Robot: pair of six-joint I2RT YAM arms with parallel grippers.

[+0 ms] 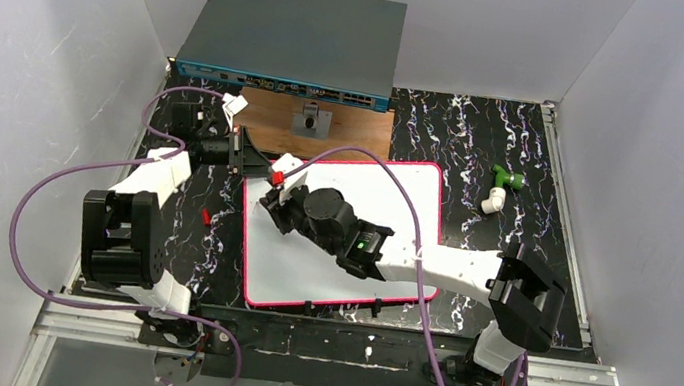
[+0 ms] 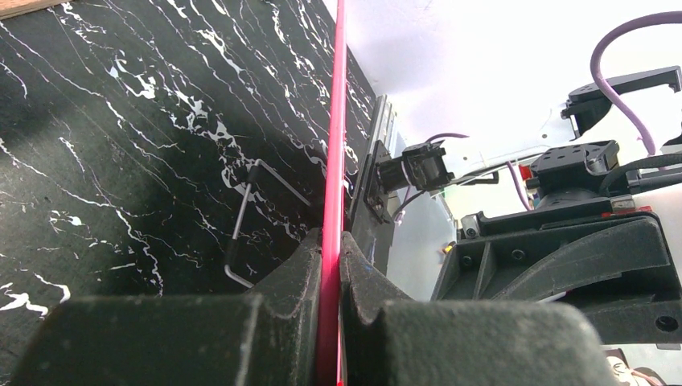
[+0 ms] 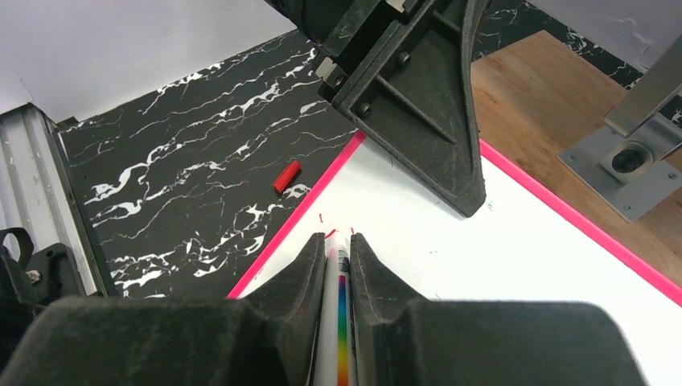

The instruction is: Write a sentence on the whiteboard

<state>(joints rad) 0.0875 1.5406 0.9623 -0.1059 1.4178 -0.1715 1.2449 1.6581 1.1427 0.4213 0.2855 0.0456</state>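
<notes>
Black marbled tabletop; flat whiteboard, rounded corners, thin pink rim.

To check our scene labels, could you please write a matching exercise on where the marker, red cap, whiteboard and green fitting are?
1 marker
2 red cap
3 whiteboard
4 green fitting

A edge clamped in the left jaws
B loose on the table, left of the whiteboard
C on the table, right of the whiteboard
D held in the right jaws

Pairs: 1-D, 2-B, 3-A, 4-C
</notes>
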